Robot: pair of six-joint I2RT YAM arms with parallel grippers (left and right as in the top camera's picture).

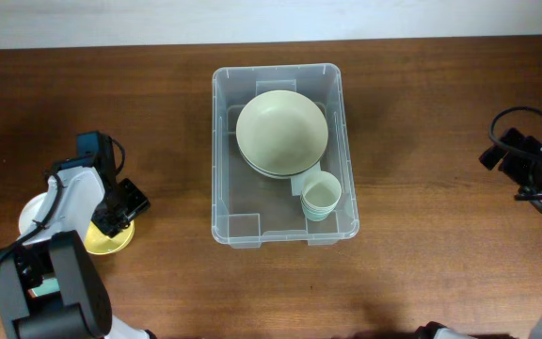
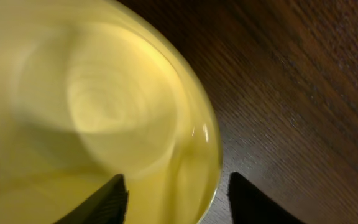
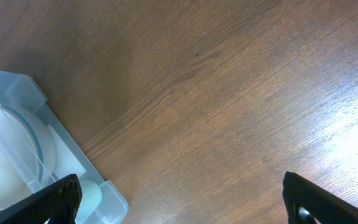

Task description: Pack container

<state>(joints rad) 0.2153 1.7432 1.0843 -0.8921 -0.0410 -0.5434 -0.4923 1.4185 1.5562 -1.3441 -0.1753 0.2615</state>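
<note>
Pick-up in hand: the left gripper (image 2: 178, 200), jaws open, straddles the rim of the yellow bowl (image 2: 92, 106), and next should pinch and carry it right into the container (image 1: 216, 151) (right gripper (image 3: 185, 202) gapes wide, empty).

We see the clear plastic container (image 1: 252, 200) upright and lidless mid-counter (image 1: 422, 141), holding stacked pale green bowls (image 1: 281, 130) and cups (image 1: 321, 196).
</note>
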